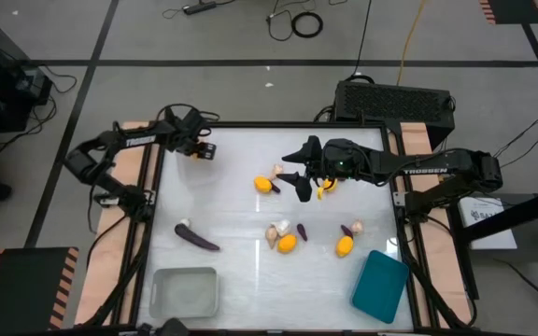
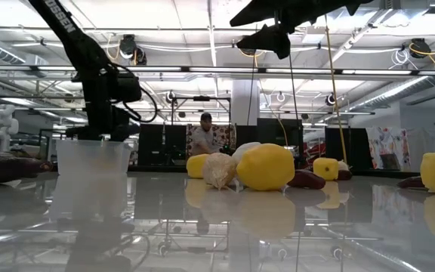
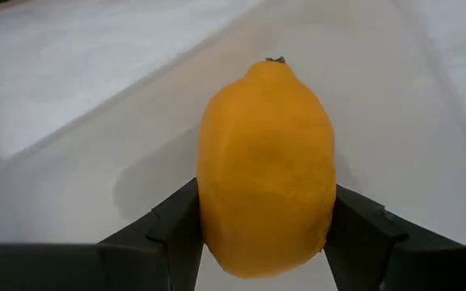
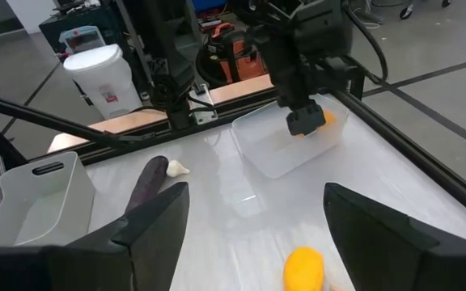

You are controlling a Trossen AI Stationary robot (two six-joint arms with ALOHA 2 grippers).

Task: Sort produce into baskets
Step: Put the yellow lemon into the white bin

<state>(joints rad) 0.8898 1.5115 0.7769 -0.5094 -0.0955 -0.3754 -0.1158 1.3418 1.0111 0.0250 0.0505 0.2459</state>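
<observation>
The left gripper (image 3: 265, 234) is clamped on a yellow-orange lemon (image 3: 267, 162), one dark finger pressed against each side of the fruit. In the right wrist view this gripper (image 4: 306, 123) hangs inside a small clear tray (image 4: 285, 145) at the far left part of the table (image 1: 241, 271), with the lemon (image 4: 324, 119) showing just beside its fingers. Whether the fruit touches the tray floor cannot be told. From above, the clear tray (image 1: 197, 155) sits near the table's back left corner, and white lettering on the left arm (image 1: 138, 140) seems to read "TROSSEN". The same kind of lettering shows on the right arm (image 1: 428, 168), and on the left arm in the low view, too small to read there.

The right gripper (image 1: 297, 179) hovers above the table's middle rear with its fingers spread wide apart and nothing between them.

The rest of the produce lies loose on the table. A long purple eggplant (image 1: 197, 237) lies on the left side with a pale garlic bulb (image 1: 184, 224) at its end. A second lemon (image 1: 264, 184) lies just left of the right gripper, with a garlic bulb (image 1: 277, 170) close behind it. Nearer the front, a third lemon (image 1: 287, 244) sits among garlic bulbs (image 1: 273, 234) and a tiny eggplant (image 1: 301, 231). A fourth lemon (image 1: 345, 245) lies to its right, near another tiny eggplant (image 1: 347, 231).

A greyish tray (image 1: 185, 290) stands at the front left, a teal tray (image 1: 380, 286) at the front right.
</observation>
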